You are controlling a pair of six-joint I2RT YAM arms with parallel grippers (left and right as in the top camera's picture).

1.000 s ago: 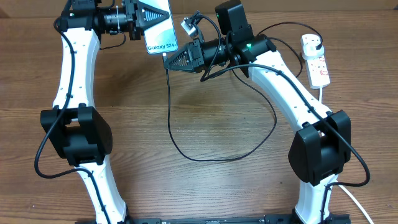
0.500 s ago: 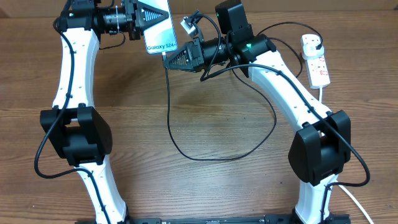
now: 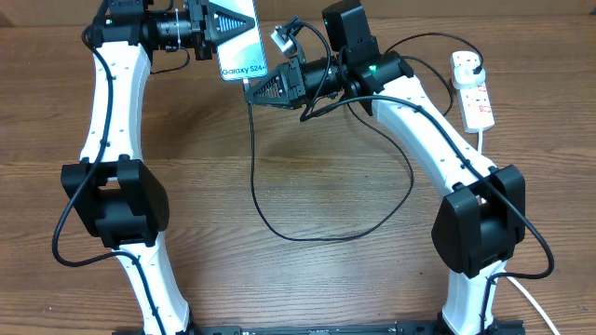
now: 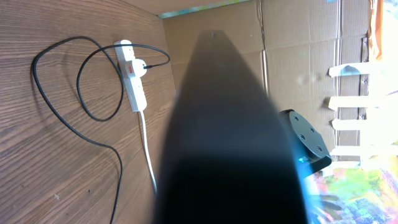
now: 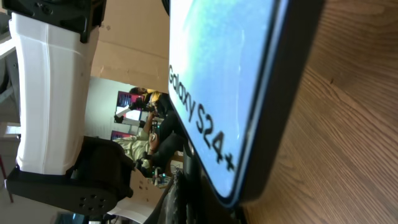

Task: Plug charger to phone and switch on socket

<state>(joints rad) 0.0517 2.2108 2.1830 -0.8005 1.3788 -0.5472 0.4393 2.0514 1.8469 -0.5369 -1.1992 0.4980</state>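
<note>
- Phone (image 3: 244,58), overhead view: held above the table (image 3: 307,288) near the far edge. The left gripper (image 3: 240,19) has its jaws closed on the upper part. It is a slim slab with a pale blue-white screen, and we can read "Galaxy S24+".
- The right gripper (image 3: 249,91) has black wedge-shaped fingers pinched together at the phone's lower edge, with the charger (image 3: 253,167) end at their tip. We cannot tell whether the connector is seated.
- The charger cable is thin and black. It drops from that tip, makes a wide loop on the wood-grain table and runs on to the socket (image 3: 476,100).
- The socket is a white elongated strip at the right side with a red marking. A white plug (image 3: 468,63) sits in its far outlet. Its white lead (image 3: 481,138) leaves toward the near edge.
- Left wrist view: a blurred black wedge (image 4: 230,143) fills the middle, and we cannot tell finger from phone back. Beyond it the socket (image 4: 132,81) lies flat with the plug in and the cable looped beside it. A cardboard wall (image 4: 298,56) stands behind.
- Right wrist view: the phone (image 5: 224,74) fills the upper middle of the frame, with a glossy screen and a rounded black edge, wood grain beside it. The left arm's white link (image 5: 53,81) stands behind.
</note>
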